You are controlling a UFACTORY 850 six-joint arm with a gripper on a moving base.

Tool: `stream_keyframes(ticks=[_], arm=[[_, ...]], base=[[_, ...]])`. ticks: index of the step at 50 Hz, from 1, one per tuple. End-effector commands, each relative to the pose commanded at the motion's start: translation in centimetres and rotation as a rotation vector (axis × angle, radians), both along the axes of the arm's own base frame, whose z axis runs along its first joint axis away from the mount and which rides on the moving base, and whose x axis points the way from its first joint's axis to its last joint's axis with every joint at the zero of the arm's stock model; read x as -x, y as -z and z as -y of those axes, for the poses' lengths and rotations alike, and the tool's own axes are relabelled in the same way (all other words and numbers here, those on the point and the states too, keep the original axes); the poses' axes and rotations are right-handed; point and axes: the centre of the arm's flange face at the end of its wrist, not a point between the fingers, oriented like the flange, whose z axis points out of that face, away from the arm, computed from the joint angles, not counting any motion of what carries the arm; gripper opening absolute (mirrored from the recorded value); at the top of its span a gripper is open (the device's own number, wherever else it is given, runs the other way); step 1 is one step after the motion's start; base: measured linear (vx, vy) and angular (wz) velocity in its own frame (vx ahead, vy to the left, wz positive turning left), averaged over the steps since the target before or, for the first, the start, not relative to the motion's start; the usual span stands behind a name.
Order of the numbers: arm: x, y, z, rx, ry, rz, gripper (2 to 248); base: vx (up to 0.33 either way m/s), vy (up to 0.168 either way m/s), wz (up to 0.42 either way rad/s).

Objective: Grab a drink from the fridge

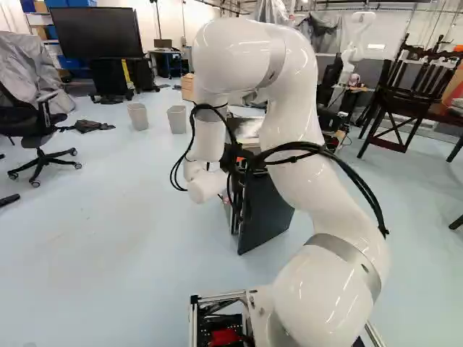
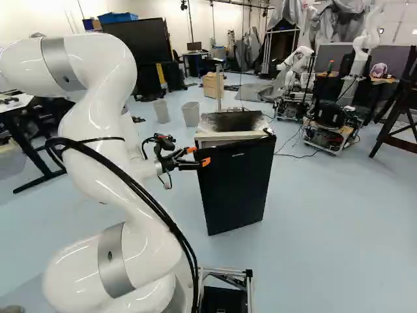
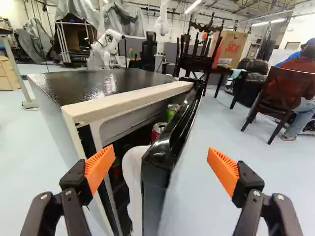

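My gripper (image 2: 200,156) is at the left edge of the fridge's black door (image 2: 238,186) in the right base view. The wrist view shows the gripper (image 3: 160,164) open, the end of the door (image 3: 152,206) standing between its spread fingers, with gaps to both pads. The fridge (image 3: 123,103) has its door ajar. Through the opening, behind the door's edge, show the tops of a red can (image 3: 158,130) and a green can (image 3: 172,111). Lower parts of both cans are hidden by the door. In the left base view the arm hides most of the gripper.
Two grey bins (image 2: 191,114) stand beyond the fridge. Another robot (image 2: 329,124) is farther off to its right. Dark wooden chairs (image 1: 412,87) stand at the right of the left base view, an office chair (image 1: 36,134) at its left. A table (image 2: 23,130) is left of my arm.
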Motion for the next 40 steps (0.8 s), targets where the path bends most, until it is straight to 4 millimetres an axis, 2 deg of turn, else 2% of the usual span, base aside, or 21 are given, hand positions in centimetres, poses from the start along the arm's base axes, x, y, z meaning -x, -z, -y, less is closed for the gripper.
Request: stream_keyframes(ticks=[40], arm=[[2.9, -0.5, 2.0, 0.055, 0.044, -0.010, 247]], base=[[0.000, 0.000, 0.000]])
